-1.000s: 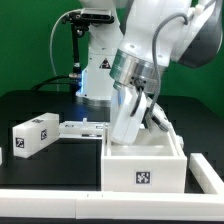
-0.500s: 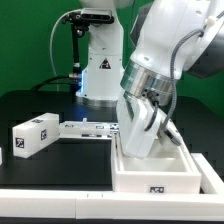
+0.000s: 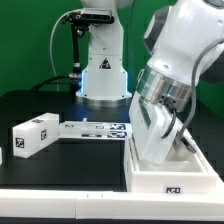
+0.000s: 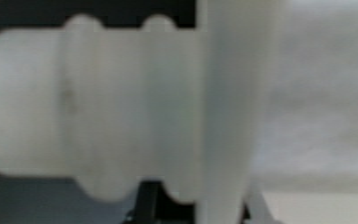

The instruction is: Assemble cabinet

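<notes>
The cabinet's open white shell [image 3: 175, 178] sits at the exterior view's lower right, with a small tag on its front wall. My gripper [image 3: 161, 148] reaches down into it from above, shut on one of its thin walls. In the wrist view that wall [image 4: 229, 100] runs straight between my dark fingertips, with the gripper [image 4: 229, 208] closed on it. A ribbed white moulded shape [image 4: 87, 100] lies close beside the wall, blurred. A smaller white tagged block [image 3: 34, 135] lies apart at the exterior view's left.
The marker board [image 3: 95, 128] lies flat on the black table between the block and the shell. The robot's glossy base [image 3: 100, 75] stands behind it. A white rail [image 3: 60, 204] runs along the table's near edge.
My arm has carried the cabinet shell toward the exterior view's right, and its front tag now sits lower in the picture. The small block and the marker board have stayed put.
</notes>
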Robot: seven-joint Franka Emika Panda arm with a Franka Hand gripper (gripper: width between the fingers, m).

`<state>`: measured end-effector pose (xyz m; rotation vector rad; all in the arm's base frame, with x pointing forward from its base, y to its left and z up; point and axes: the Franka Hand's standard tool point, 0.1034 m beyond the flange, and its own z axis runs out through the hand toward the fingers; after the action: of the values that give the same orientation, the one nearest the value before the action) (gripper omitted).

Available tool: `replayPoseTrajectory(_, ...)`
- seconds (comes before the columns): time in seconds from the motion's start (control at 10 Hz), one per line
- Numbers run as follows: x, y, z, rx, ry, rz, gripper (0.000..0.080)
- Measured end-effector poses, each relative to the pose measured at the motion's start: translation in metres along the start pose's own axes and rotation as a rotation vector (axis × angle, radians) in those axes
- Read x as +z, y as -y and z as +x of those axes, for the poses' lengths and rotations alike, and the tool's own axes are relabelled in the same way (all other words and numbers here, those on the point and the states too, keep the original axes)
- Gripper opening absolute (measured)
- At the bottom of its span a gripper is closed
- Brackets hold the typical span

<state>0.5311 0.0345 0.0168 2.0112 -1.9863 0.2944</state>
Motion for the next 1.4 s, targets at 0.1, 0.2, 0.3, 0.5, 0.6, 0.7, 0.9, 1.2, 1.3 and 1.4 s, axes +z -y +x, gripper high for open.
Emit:
replayPoseTrajectory(0.1, 0.000, 0.000, 0.000, -0.003, 0.000, 0.001, 0.0035)
replayPoseTrajectory(0.2, -0.001, 0.000, -0.001, -0.003, 0.000, 0.000, 0.0035)
replayPoseTrajectory(0.3, -0.001, 0.000, 0.000, -0.002, 0.002, -0.006, 0.0035)
replayPoseTrajectory(0.5, -0.001, 0.000, 0.000, 0.003, 0.002, -0.006, 0.0035)
replayPoseTrajectory(0.6, -0.001, 0.000, 0.000, 0.003, 0.002, -0.006, 0.0120)
replayPoseTrajectory(0.7, -0.001, 0.000, 0.000, 0.003, 0.002, -0.006, 0.0259)
replayPoseTrajectory(0.9, -0.005, 0.001, -0.001, 0.000, 0.008, 0.002, 0.0395)
replayPoseTrajectory(1.2, -0.023, 0.000, -0.018, 0.002, 0.026, 0.036, 0.0715)
replayPoseTrajectory(1.3, -0.029, 0.000, -0.030, 0.000, 0.023, 0.056, 0.0782)
replayPoseTrajectory(1.4, -0.035, 0.000, -0.036, -0.003, 0.026, 0.066, 0.0782)
